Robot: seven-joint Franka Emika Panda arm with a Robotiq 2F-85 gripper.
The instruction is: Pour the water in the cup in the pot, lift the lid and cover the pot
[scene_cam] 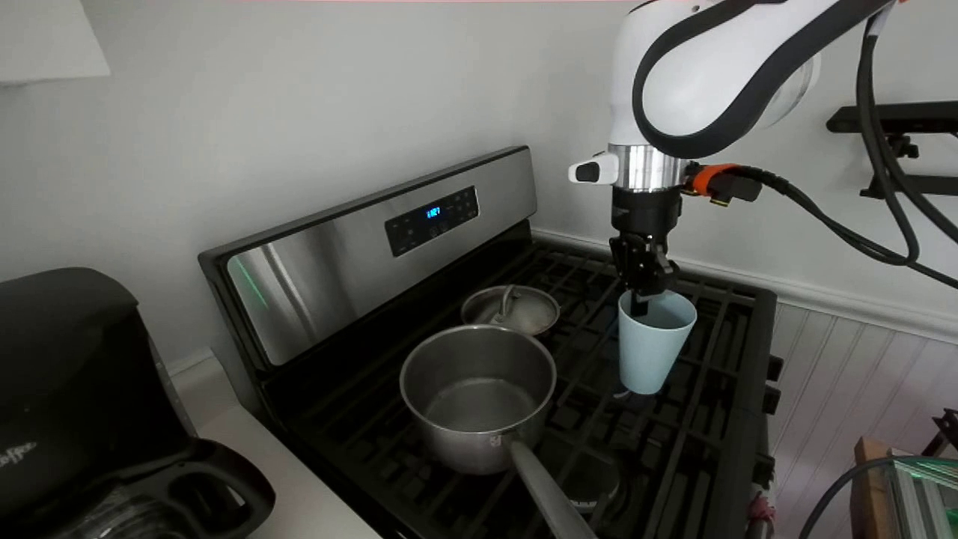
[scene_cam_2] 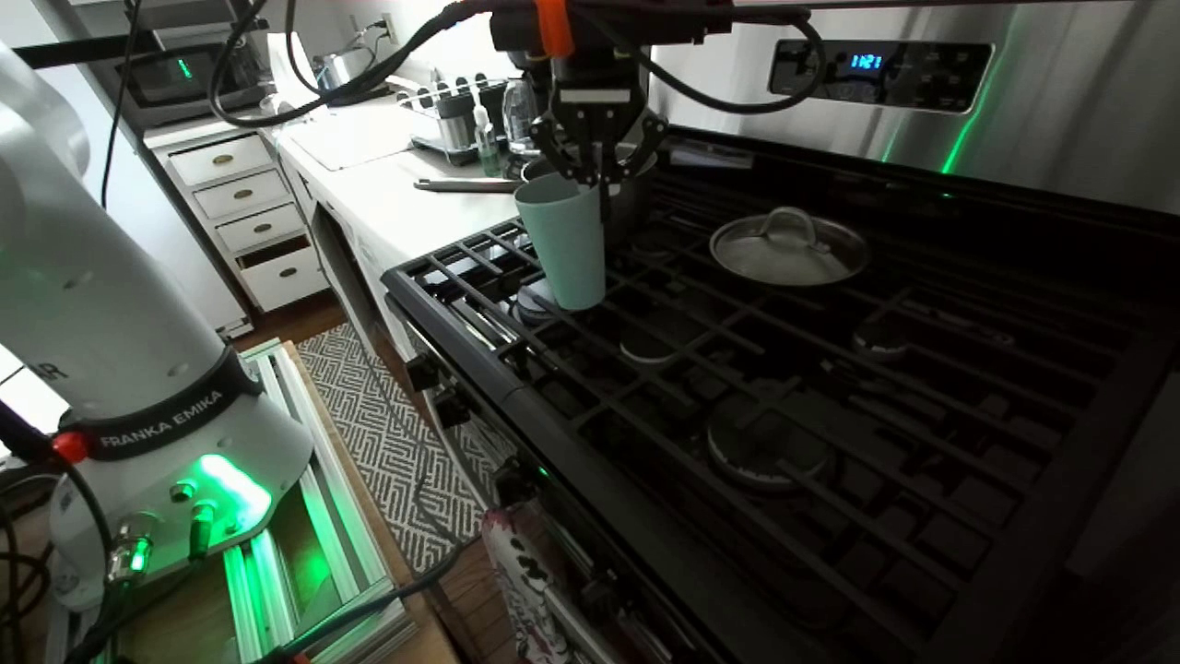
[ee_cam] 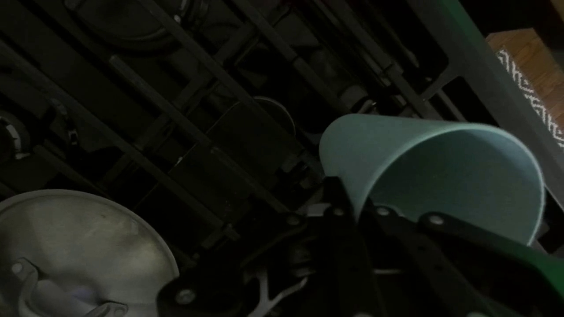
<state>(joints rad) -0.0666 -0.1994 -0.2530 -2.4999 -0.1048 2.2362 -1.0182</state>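
Note:
My gripper (scene_cam: 641,301) is shut on the wall of the pale light-blue cup (scene_cam: 650,355), with one finger inside the rim and one outside. The cup hangs nearly upright and appears to be above the grates; the wrist view shows it too (ee_cam: 374,141). Whether it holds water cannot be told. The steel pot (scene_cam: 479,449) stands on the stove with its mouth open, left of the cup in that exterior view. In an exterior view the pot (scene_cam_2: 632,201) is partly hidden behind gripper and cup. The silver lid (scene_cam: 528,314) lies on the grates behind the pot, handle up; it also shows in the wrist view (ee_cam: 88,233).
The pot's long handle (scene_cam: 550,490) sticks out over the stove's front. The stove's back panel (scene_cam: 329,288) rises behind. A black coffee maker (scene_cam: 75,389) stands on the counter beside the stove. A dish rack and bottles (scene_cam_2: 487,138) stand on the counter beyond the pot.

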